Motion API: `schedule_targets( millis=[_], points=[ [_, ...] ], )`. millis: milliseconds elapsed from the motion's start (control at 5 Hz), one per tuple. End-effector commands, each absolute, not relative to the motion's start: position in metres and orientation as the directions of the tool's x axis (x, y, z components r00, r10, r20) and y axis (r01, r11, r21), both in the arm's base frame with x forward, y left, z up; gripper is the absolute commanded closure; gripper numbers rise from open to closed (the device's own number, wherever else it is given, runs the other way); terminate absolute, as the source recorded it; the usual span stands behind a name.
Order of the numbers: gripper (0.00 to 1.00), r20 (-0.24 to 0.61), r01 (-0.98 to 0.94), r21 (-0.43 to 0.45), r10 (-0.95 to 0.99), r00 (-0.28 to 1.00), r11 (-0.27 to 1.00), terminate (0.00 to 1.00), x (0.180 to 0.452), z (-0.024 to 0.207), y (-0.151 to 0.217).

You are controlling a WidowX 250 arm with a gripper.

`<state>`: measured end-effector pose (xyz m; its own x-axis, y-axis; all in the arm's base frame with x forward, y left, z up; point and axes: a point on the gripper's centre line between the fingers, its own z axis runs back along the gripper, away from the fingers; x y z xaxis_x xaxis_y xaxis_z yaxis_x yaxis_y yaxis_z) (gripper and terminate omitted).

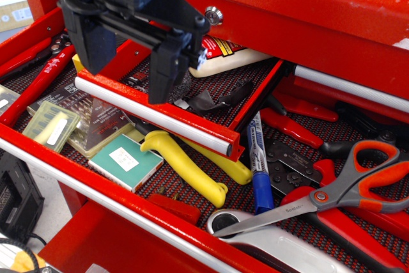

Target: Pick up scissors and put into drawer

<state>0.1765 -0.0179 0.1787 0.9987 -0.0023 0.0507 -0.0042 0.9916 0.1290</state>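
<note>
The scissors (pixel 332 195), with grey-and-orange loop handles, silver blades and a red pivot screw, lie in the lower open drawer at the right, blades pointing left. My gripper (pixel 124 75) hangs open and empty at the upper left, its two black fingers (pixel 167 68) over the front rail of the small upper drawer (pixel 153 114). That upper drawer is pulled out and holds a black strap and a white package. The gripper is well left of and above the scissors.
The lower red drawer (pixel 96 187) holds yellow-handled pliers (pixel 185 167), a blue marker (pixel 259 171), red-handled tools (pixel 300 129), a green box (pixel 124 161) and clear bit cases (pixel 51 126). The red chest body (pixel 307 11) rises behind.
</note>
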Motion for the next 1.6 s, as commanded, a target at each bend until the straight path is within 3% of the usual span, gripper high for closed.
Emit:
schedule_targets(
  millis=[0, 200, 600, 1000, 1400],
  points=[
    [0.00, 0.011, 0.276, 0.132, -0.280, 0.960, 0.952, 0.00, 0.218, 0.185, -0.069],
    [0.00, 0.001, 0.365, 0.136, -0.368, 0.930, 0.921, 0.00, 0.228, 0.176, -0.092],
    [0.00, 0.164, 0.388, 0.071, -0.394, 0.904, 0.919, 0.00, 0.237, 0.123, -0.139],
    [0.00, 0.222, 0.386, 0.024, -0.381, 0.897, 0.922, 0.00, 0.243, 0.093, -0.161],
    [0.00, 0.271, 0.359, -0.075, -0.328, 0.905, 0.930, 0.00, 0.239, 0.068, -0.174]
  ],
)
